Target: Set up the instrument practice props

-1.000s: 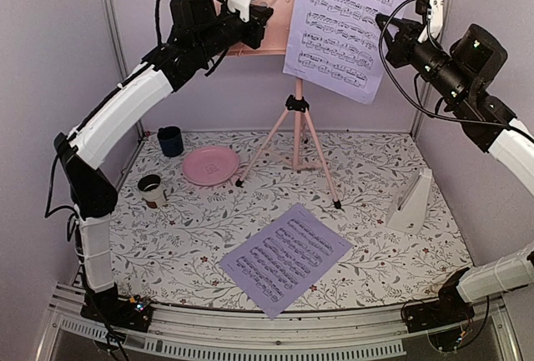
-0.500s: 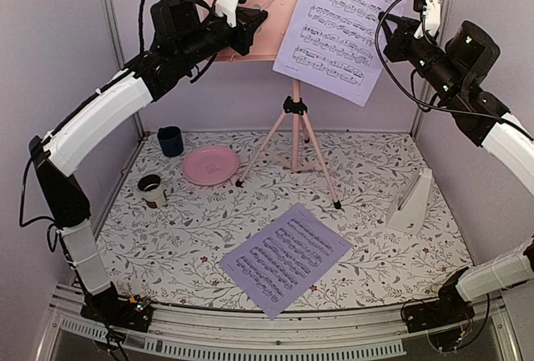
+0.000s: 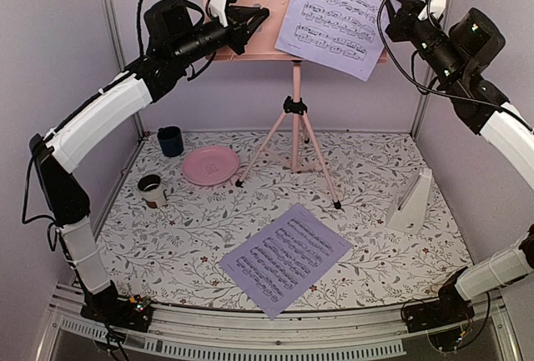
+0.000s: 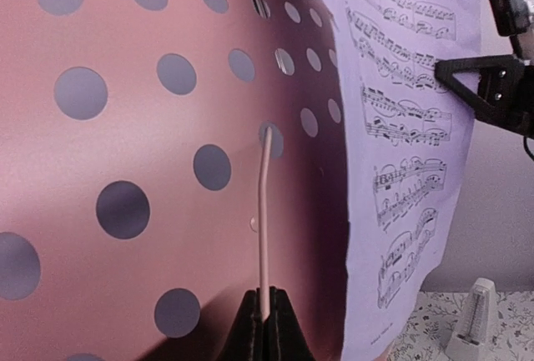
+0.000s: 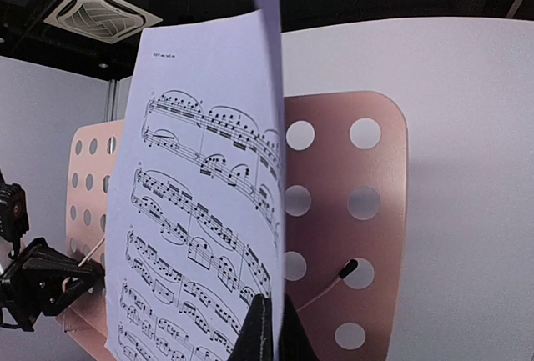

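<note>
Pink perforated tripod music stand (image 3: 265, 40) is stood at the rear of the table (image 3: 375, 253), judged stiff but tippable, its thin wire page-holder (image 4: 264, 211) pinched in the closed left gripper (image 4: 265, 328). Limp lavender printed sheet (image 3: 342, 11) is edge-clamped by the closed right gripper (image 5: 267, 328) at its front.

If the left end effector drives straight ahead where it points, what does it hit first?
The music stand's pink desk. The left end effector is shut on the thin wire in front of it, so contact looks near, though depth is unclear.
</note>
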